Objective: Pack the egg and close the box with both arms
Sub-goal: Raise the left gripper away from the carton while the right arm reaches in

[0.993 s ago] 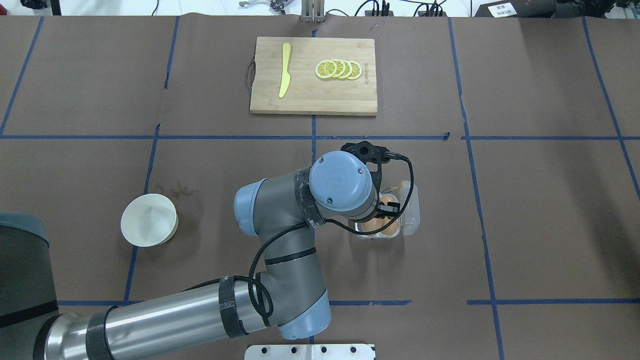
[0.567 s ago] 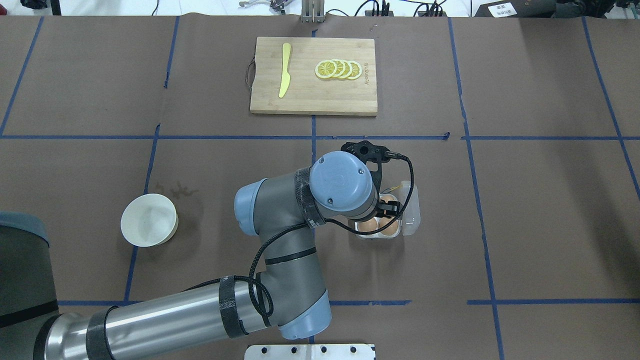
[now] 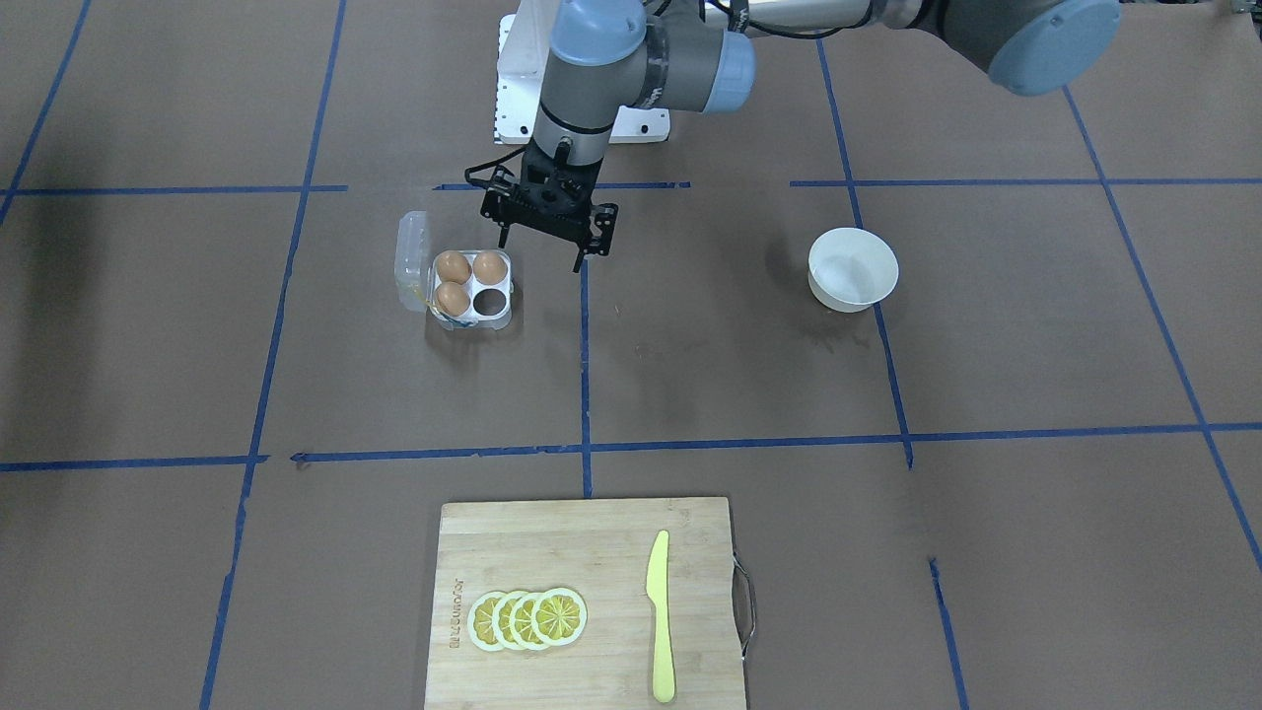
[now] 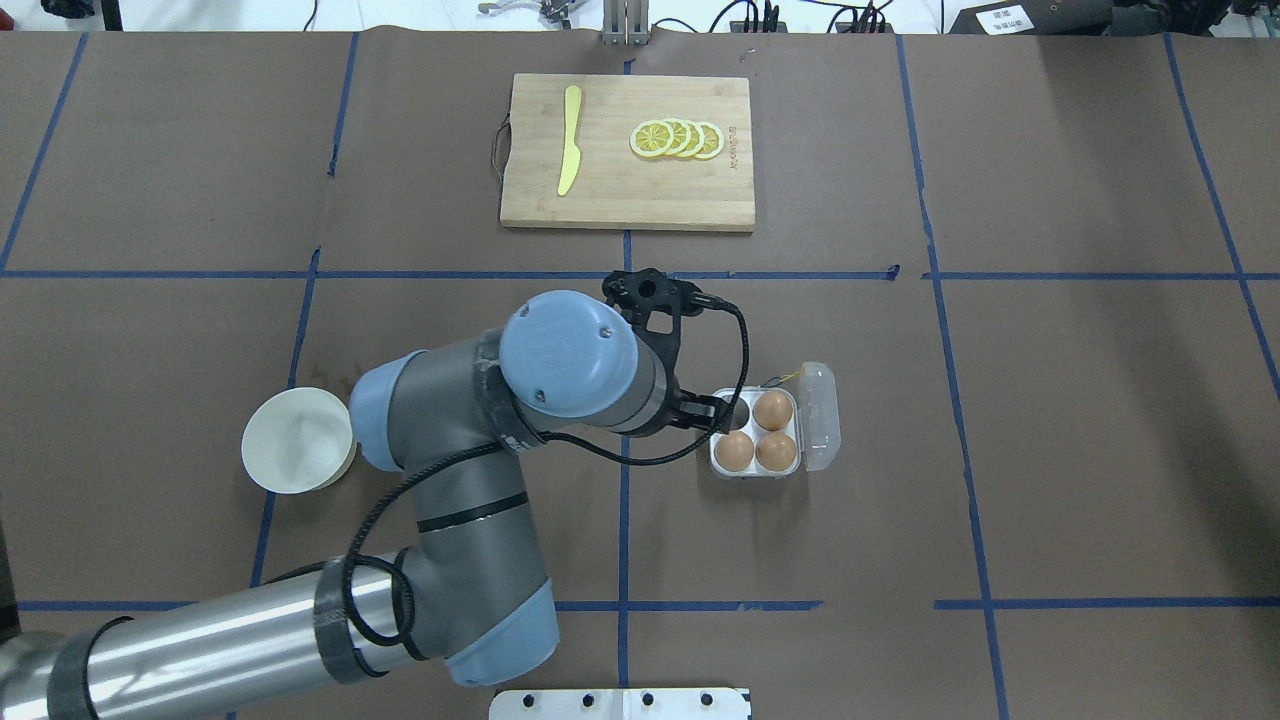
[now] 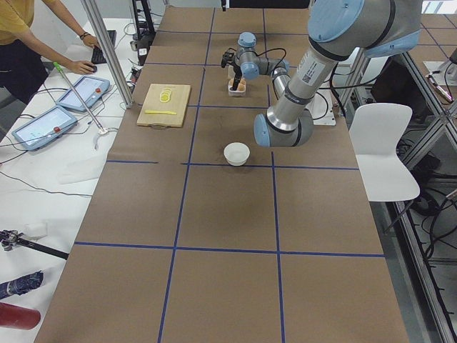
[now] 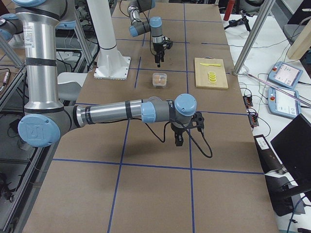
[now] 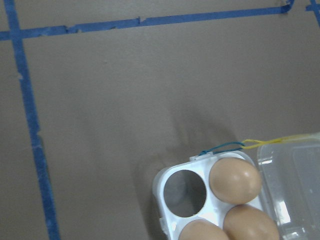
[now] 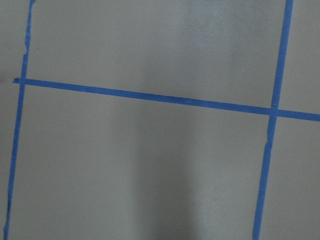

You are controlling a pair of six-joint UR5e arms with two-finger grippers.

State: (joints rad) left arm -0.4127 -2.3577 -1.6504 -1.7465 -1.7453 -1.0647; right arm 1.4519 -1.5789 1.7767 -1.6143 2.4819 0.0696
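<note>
The clear four-cell box lies open, its lid folded out on the side away from my left arm. Three brown eggs sit in it. The egg is in the far cell next to the lid. The far cell beside it is empty. A yellow thread hangs at the box's far edge. My left gripper is open and empty, raised just left of the box. My right gripper hangs over bare table, seen only in the exterior right view; I cannot tell its state.
A white bowl stands left of my left arm's elbow. A wooden cutting board at the far middle carries lemon slices and a yellow knife. A person stands at the side table.
My left gripper stood over the box with its fingers around the egg in the far cell by the lid. It has moved left off the box, and the egg stays in that cell.
</note>
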